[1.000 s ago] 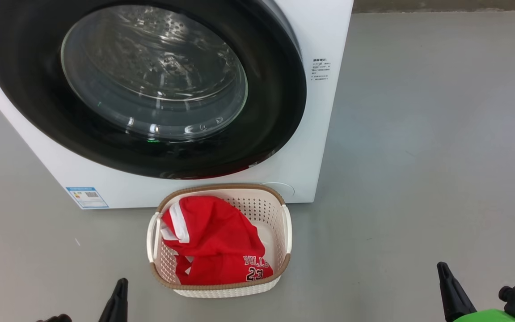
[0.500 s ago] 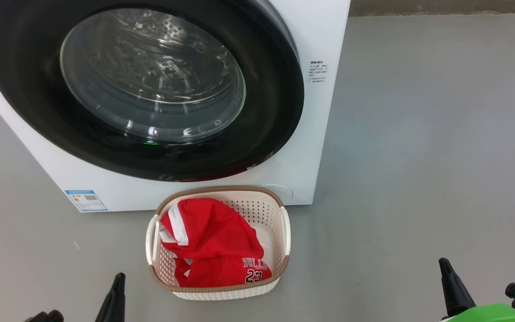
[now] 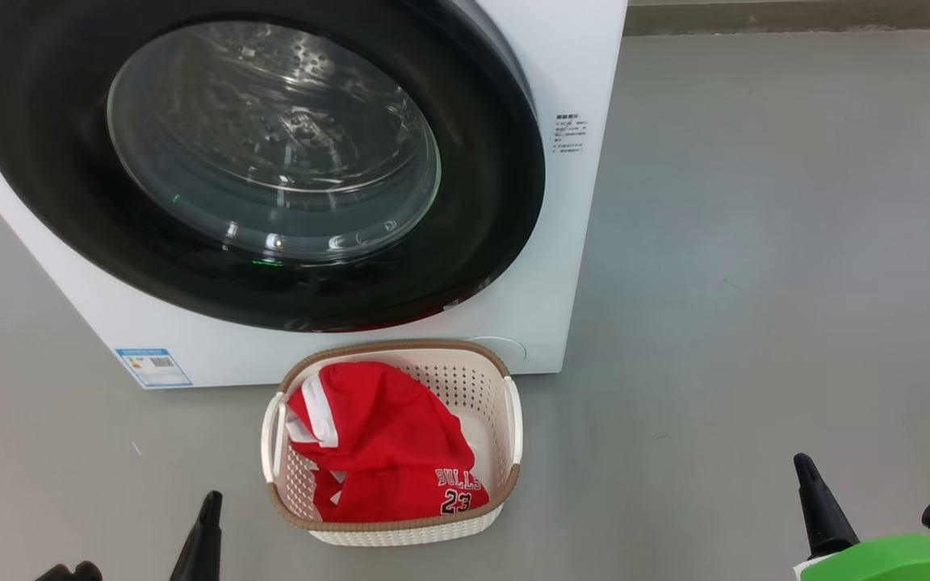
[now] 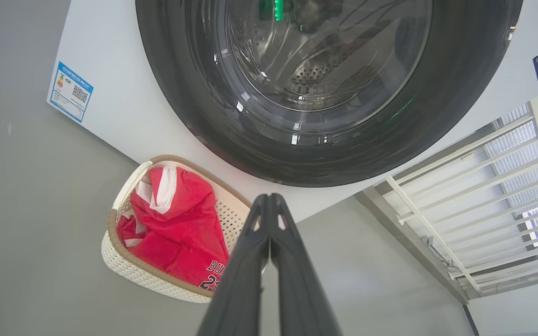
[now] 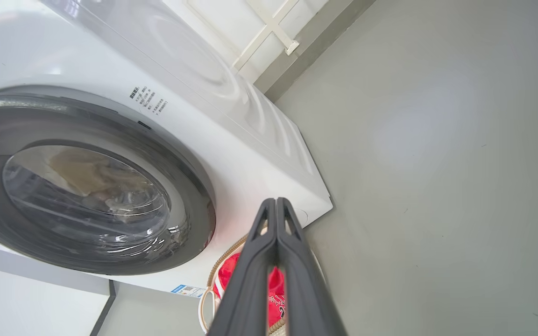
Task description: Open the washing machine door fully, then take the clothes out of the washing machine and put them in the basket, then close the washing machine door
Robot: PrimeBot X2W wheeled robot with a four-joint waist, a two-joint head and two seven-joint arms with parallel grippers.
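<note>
Head view: door [image 3: 271,145] closed on washer [image 3: 554,242], clothes [image 3: 384,452] in basket [image 3: 477,387] at 6 o'clock, left gripper [image 3: 209,504] at 7, right gripper [image 3: 802,470] at 5, both pinched together, empty.

A low grey-brown skirting strip [image 3: 796,16] runs along the foot of the wall, and in front of it lies a smooth, matt grey floor [image 3: 756,242] with a few small dark specks on it. Directly above this strip the wall [image 5: 213,18] is white and carries a white frame of thin bars [image 4: 484,186], with finely slatted, bright panels between the bars. The light is soft and even, and it gives the floor before the strip a pale sheen.
</note>
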